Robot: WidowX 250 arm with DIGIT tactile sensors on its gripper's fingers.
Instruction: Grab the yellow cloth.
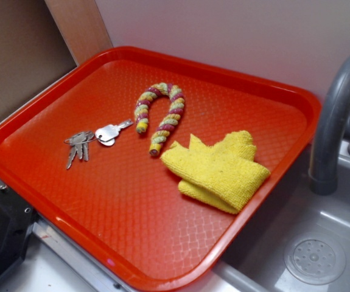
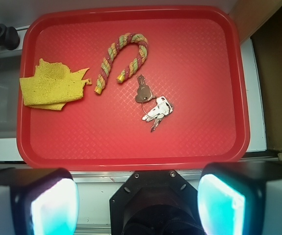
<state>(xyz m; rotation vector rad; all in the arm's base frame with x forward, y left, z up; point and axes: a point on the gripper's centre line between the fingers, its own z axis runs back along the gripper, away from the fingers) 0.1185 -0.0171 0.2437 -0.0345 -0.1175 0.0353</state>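
Cloth (image 2: pixel 50 88) waits, soft and light.
My gripper (image 2: pixel 138 196) stands wide, empty; I'd pinch the folded, bunched edge.

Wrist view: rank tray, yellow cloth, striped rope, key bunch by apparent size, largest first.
1. Red tray, by far the largest.
2. Yellow cloth.
3. Striped rope: bent into a hook, its span looks close to the cloth's, so this order is unsure.
4. Key bunch, smallest.
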